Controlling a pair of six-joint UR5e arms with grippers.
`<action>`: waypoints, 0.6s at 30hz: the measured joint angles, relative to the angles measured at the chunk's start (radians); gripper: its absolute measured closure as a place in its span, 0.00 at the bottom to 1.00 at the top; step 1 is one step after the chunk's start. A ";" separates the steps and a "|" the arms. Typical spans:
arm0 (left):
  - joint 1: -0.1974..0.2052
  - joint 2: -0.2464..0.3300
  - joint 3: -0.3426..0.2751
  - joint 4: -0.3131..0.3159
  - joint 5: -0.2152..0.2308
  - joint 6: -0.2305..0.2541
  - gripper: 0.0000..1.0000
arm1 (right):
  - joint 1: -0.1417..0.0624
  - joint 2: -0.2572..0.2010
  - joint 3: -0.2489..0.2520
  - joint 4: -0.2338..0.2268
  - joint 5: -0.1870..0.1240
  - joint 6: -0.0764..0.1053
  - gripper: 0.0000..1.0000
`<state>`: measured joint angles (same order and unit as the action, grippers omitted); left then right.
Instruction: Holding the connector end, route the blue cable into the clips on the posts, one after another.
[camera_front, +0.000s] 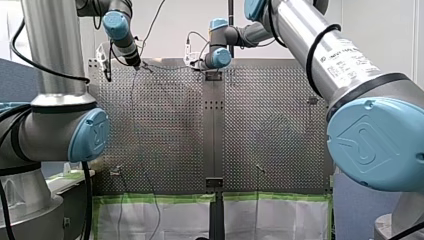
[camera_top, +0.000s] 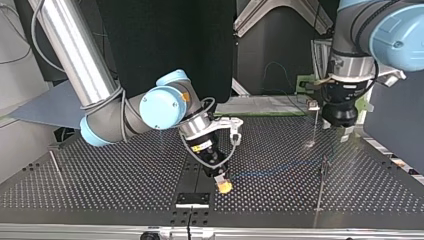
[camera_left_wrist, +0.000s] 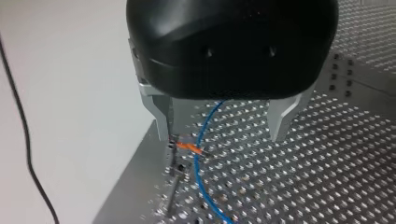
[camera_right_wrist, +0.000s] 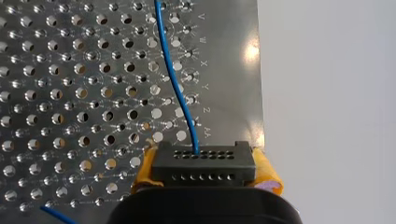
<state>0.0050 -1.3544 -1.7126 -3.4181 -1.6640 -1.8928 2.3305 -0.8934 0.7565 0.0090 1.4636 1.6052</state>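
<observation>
Connector (camera_right_wrist: 201, 163) clamped in your right jaws, far middle of the counter (camera_front: 165, 125) in the front view. Left jaws gape wide over the far-left post (camera_left_wrist: 173, 186), blue cable (camera_left_wrist: 200, 179) crossing its clip (camera_left_wrist: 189, 147). Seated? Can't tell. Other posts (camera_front: 260, 169) look unthreaded.

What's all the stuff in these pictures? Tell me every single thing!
perforated metal table: one, silvery grey, under everything.
black rectangular connector: one, black, clamped in my right gripper.
thin blue cable: one, blue, runs from the connector over the table and between the fingers of my left gripper.
thin metal posts: about four, grey, spread over the table.
small orange clip: one seen, orange, on the post beside my left gripper.
green tape strip: one, green, along the table's near edge in the front view.
my left gripper: one, black with metal fingers, open.
my right gripper: one, yellow pads, shut on the connector.
</observation>
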 joint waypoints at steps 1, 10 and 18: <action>-0.002 0.000 0.000 -0.005 -0.008 0.009 0.00 | -0.001 0.000 0.000 0.000 -0.001 0.003 1.00; -0.019 -0.005 0.001 0.036 -0.023 0.106 0.00 | -0.001 0.000 0.000 -0.001 -0.009 0.011 1.00; -0.021 -0.025 0.001 0.117 0.031 0.189 0.00 | -0.002 0.000 0.000 -0.004 -0.020 0.011 1.00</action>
<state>-0.0158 -1.3797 -1.7118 -3.3014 -1.6334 -1.7040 2.3288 -0.8931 0.7566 0.0049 1.4434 1.6158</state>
